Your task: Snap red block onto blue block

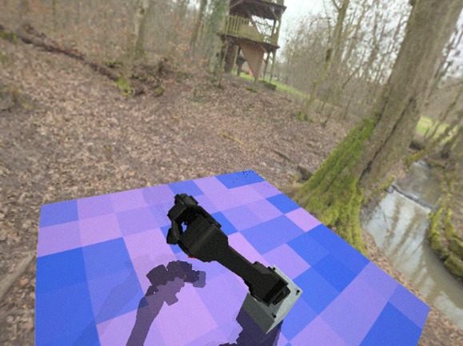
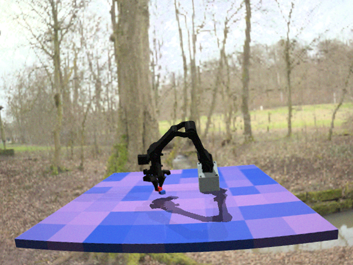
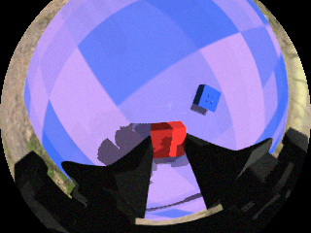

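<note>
Claw clamped on red block, which is near but apart from blue block, probably light, stiff, not fragile, maybe slippery, so grip opposite sides squarely, leaving its underside free for pressing onto blue block's studs.

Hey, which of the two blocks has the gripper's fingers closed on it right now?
The red block: it sits between the fingers, while the blue block lies apart from them.
</note>
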Robot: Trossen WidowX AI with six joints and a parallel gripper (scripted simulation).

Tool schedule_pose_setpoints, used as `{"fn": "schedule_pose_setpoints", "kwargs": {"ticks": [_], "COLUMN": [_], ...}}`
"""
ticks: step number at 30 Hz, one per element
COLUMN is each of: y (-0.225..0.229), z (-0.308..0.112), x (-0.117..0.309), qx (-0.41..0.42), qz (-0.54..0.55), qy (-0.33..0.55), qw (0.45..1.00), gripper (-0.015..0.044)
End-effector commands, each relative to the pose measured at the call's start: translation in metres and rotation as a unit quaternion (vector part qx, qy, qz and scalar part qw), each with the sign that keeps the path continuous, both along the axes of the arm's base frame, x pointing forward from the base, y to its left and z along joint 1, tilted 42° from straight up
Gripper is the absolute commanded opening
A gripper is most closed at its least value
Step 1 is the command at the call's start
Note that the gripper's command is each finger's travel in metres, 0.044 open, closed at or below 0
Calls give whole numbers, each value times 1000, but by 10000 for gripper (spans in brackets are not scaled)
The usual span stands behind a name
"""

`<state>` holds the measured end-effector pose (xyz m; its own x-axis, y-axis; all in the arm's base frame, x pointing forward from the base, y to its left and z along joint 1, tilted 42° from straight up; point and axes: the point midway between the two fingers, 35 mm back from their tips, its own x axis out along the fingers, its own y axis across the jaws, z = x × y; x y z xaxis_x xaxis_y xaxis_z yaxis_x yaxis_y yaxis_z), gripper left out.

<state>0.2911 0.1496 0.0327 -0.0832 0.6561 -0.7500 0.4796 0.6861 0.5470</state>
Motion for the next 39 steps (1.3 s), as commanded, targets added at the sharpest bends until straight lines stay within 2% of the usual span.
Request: {"fn": "schedule_pose_setpoints", "kwargs": {"ticks": [1,12,17,39], "y": [-15,-49,-51,-70], "z": [17,55,57,-39], "x": [2,-4,-5,-1], "qx": [-1,2,2,-14], "qz": [1,0,-1,-144], "qy": [-5,-4,-3,122], "qw": [1000,1000,1000,982], "gripper": [0,0,0,0]}}
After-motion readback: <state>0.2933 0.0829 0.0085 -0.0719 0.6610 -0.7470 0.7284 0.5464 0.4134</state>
